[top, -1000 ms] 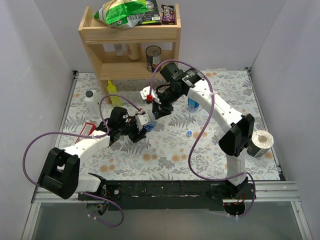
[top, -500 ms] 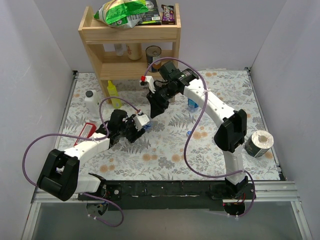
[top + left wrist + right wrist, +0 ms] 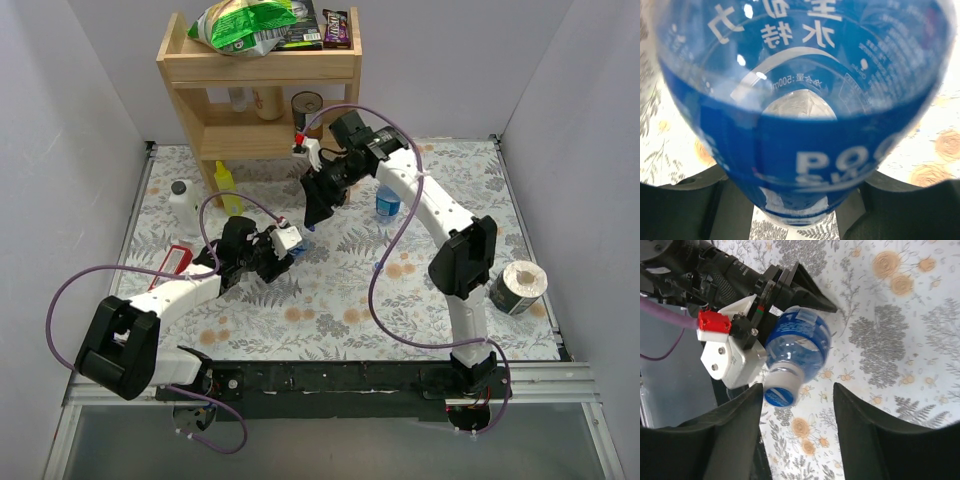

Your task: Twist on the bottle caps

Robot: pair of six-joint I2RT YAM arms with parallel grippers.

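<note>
Three grey walls close in the left, far and right edges of the surface, which is covered in a leaf-and-flower print. A wooden shelf stands at the far edge, left of the middle. A white bottle and a yellow bottle stand just in front of it, toward the far left corner. A pale roll sits against the right edge.

Left of the surface's middle, the left fingers are closed on the labelled body of a clear bottle, which is tilted over. A blue cap sits on its neck. The right fingers hang above the cap, spread wide and holding nothing. A second bottle stands toward the far edge, just beside the right arm.

Most of the bare cloth lies along the near edge and toward the far right corner. The far left corner is crowded.
</note>
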